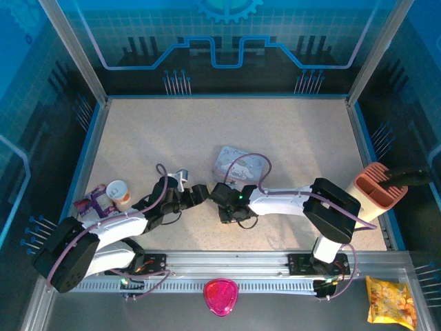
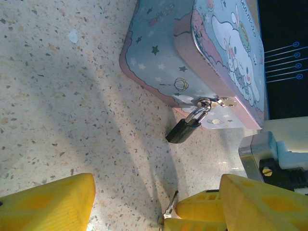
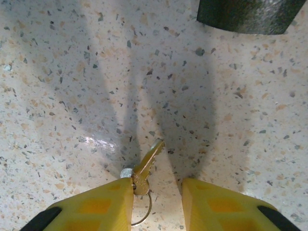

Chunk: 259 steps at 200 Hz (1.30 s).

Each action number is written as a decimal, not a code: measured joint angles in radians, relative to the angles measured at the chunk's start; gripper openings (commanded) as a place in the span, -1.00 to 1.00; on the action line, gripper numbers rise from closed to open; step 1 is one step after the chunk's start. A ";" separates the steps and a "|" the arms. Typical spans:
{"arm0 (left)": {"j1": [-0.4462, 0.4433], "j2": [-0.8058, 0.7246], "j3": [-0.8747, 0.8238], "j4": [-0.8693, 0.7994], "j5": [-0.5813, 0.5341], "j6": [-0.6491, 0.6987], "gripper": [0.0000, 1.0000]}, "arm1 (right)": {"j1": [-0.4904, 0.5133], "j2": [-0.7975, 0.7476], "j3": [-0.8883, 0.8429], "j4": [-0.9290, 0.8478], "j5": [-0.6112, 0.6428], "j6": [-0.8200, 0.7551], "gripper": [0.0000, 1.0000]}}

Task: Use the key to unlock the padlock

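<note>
Leftmost, the left claw (image 2: pixel 156 188) gapes wide and empty over the tabletop (image 2: pixel 72 96); one padlock (image 2: pixel 183 131) hangs from the single tin (image 2: pixel 159 62) at upper right, while one key (image 3: pixel 147 163) lies flat against a finger of the open, empty right claw (image 3: pixel 158 190).

Padlock (image 2: pixel 184 130) on tin's (image 2: pixel 159 53) hasp (image 2: pixel 214 102); key (image 3: pixel 147 163) on table (image 3: pixel 72 96), at right hand (image 3: pixel 156 192)

Top camera looks down on the table (image 1: pixel 207 131); both low wrist cameras closely share the key (image 3: pixel 148 159).
</note>
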 measured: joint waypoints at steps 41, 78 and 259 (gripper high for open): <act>0.000 0.000 0.000 0.000 0.000 0.000 0.40 | 0.008 -0.008 0.004 0.002 0.004 0.003 -0.30; 0.000 0.000 0.000 0.000 0.000 0.000 0.41 | 0.016 -0.013 0.013 0.004 0.003 0.003 -0.30; 0.000 -0.016 0.000 -0.004 -0.001 0.004 0.42 | 0.022 0.056 0.068 -0.043 0.023 -0.002 -0.58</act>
